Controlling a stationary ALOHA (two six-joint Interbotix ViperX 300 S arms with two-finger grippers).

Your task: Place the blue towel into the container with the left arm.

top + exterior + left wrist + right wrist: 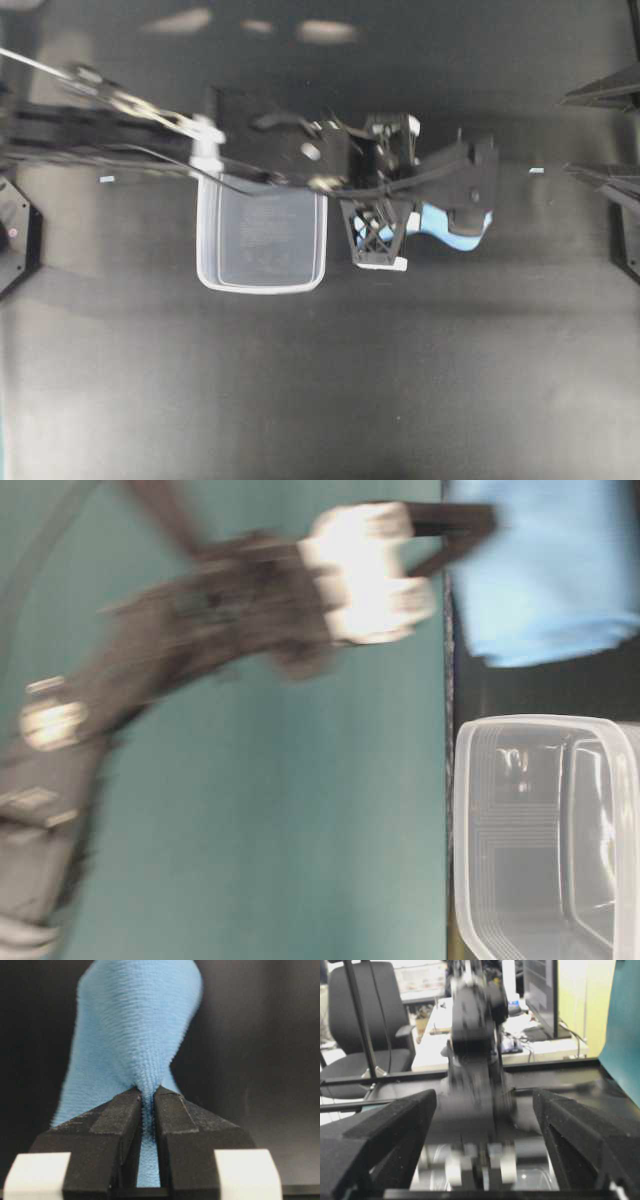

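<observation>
While the container point(262, 238) sits bare on the dark table point(320, 400), the pickup looks done and the drop is what remains. The left gripper point(146, 1097) is pinched tight on a bunched fold of the blue towel point(135, 1025), which is held off to the far side of the tub from the arm's base, not over it, so it has yet to be carried across and let go. The cloth is soft, finely ribbed, light blue, fanning out beyond the pinch. The right gripper point(485, 1150) stands wide apart, holding nothing
</observation>
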